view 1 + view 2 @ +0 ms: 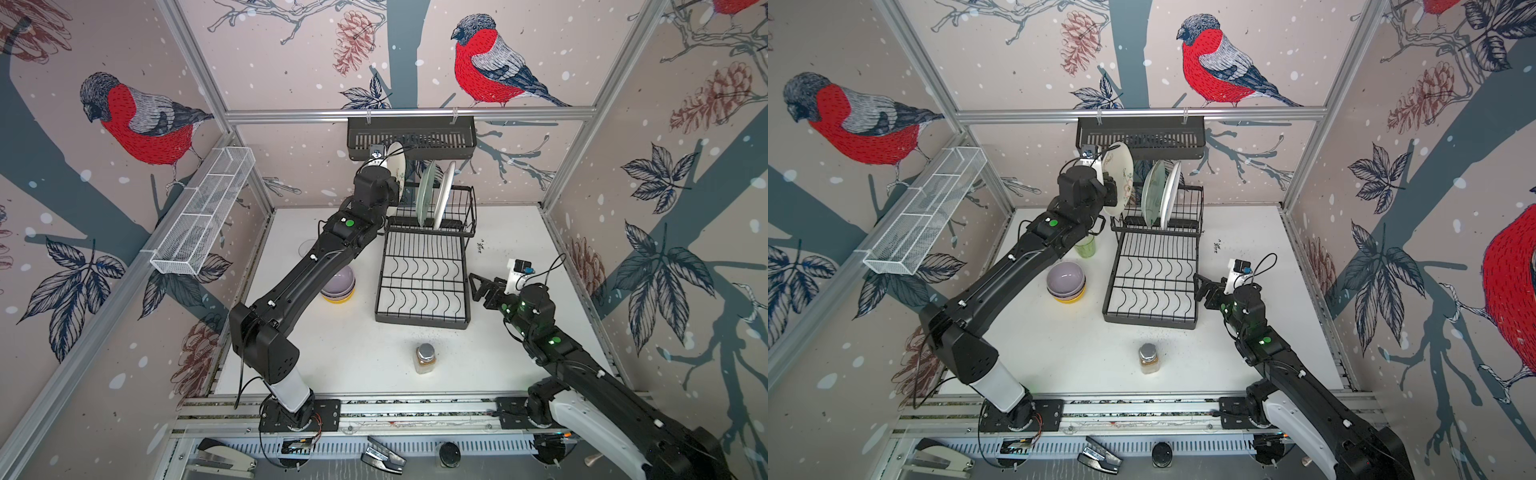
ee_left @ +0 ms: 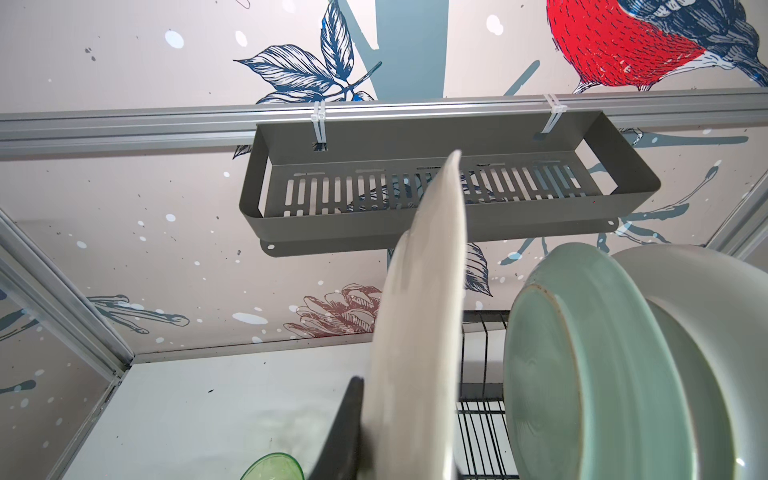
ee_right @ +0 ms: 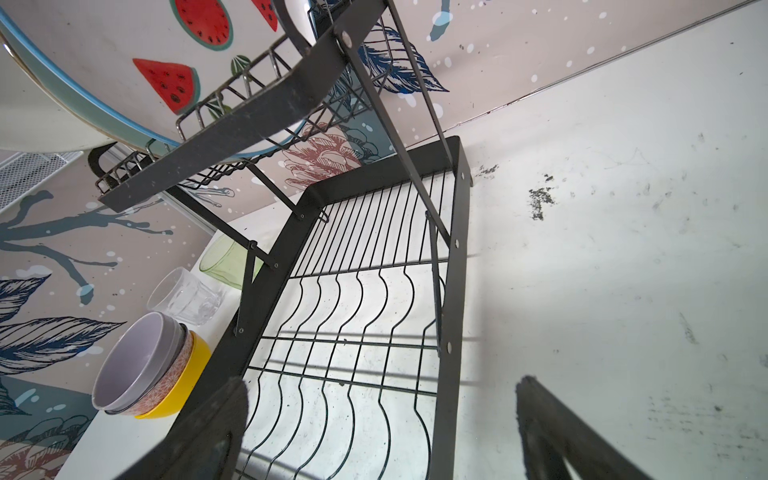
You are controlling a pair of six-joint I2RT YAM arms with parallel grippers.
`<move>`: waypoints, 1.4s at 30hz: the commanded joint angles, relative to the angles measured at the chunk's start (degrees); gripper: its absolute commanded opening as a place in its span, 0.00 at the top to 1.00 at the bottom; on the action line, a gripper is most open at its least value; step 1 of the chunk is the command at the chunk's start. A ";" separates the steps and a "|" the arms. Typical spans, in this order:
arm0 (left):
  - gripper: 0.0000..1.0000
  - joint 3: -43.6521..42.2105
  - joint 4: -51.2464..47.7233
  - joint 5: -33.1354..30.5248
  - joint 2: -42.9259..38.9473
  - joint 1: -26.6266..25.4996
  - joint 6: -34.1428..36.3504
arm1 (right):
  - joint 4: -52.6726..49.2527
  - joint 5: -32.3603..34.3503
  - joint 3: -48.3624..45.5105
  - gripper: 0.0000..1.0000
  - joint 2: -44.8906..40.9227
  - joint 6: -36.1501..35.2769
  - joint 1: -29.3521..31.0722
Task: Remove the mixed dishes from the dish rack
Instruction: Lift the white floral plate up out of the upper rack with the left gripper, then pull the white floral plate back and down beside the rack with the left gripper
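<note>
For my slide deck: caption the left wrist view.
A white plate, held edge-on by the left gripper, beside the pale green plate standing in the dish rack.

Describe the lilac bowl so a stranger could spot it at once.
Find the black dish rack on the white table. Beside it, towards the left arm, three bowls sit nested. The lilac bowl is the top one, above a pink-patterned bowl and a yellow bowl.

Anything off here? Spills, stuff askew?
Dark specks litter the table beside the rack, and finer ones lie between it and the jar: looks like spilled powder. The plate in the left gripper looks fine.
</note>
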 commanded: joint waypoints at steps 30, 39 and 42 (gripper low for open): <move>1.00 -10.42 9.76 -3.52 -11.04 0.40 -4.22 | 0.44 -5.95 1.48 0.01 0.14 -0.42 0.09; 1.00 -11.91 9.11 -1.35 -13.21 1.28 -6.54 | 0.20 -7.22 1.87 0.00 -0.29 -0.91 0.25; 1.00 -12.77 8.94 -0.66 -14.19 1.32 -7.46 | 0.79 -7.75 1.61 0.01 -0.39 -0.60 0.29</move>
